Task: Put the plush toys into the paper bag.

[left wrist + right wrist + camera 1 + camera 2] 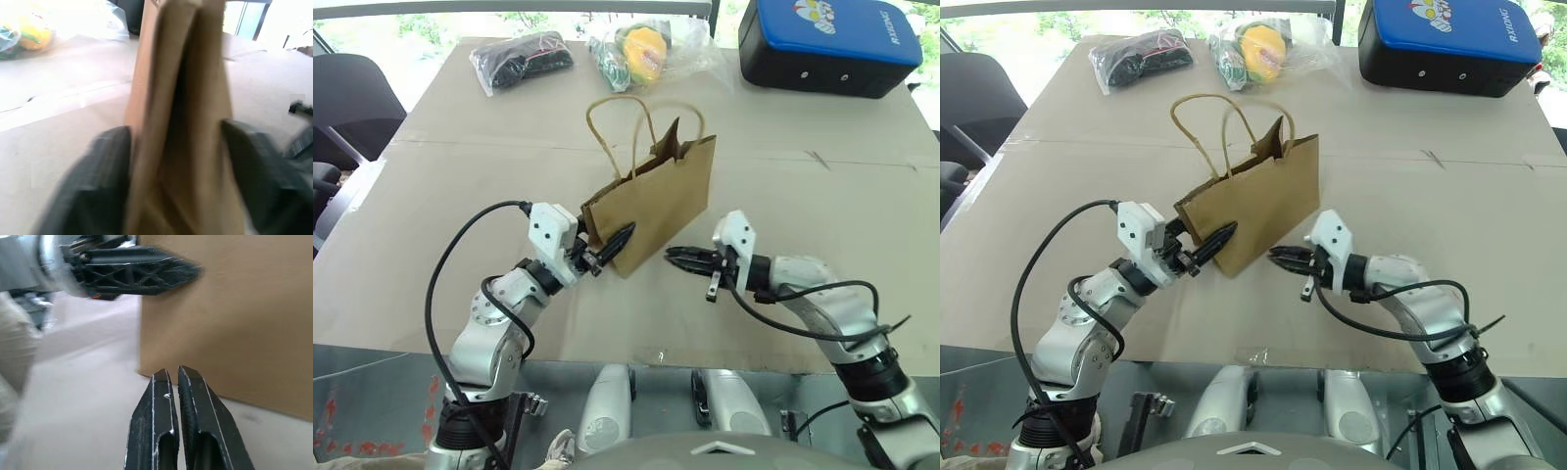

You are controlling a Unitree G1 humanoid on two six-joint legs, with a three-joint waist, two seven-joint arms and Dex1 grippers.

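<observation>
Bag: the plain brown kraft paper bag point(656, 201) with two thin tan twine loop handles point(617, 127) stood upright near the front of the pale cardboard-covered bench point(822, 225), its mouth up
Left gripper point(612, 245): its two black fingers point(93, 181) straddled the bag's narrow folded end, one on each side, touching or just beside the paper; a firm pinch could not be told
Right gripper point(683, 258): fingers pressed together on nothing, tips pointing at the bag's near face, just short of it
Plush toys: one was visible at the far edge of the bench; whether the other was already inside the bag could not be told
Far edge: a yellow-green toy in clear plastic point(641, 51), a dark bundle in clear plastic point(521, 57) and a blue-and-black case point(832, 39)
Risk, tipping: light and tall, the bag would likely topple or skid if the left gripper tugged sideways
Risk, crushing: a hard squeeze on the fold could collapse the mouth
Risk, push: the right gripper's tips could shove the bag over
</observation>
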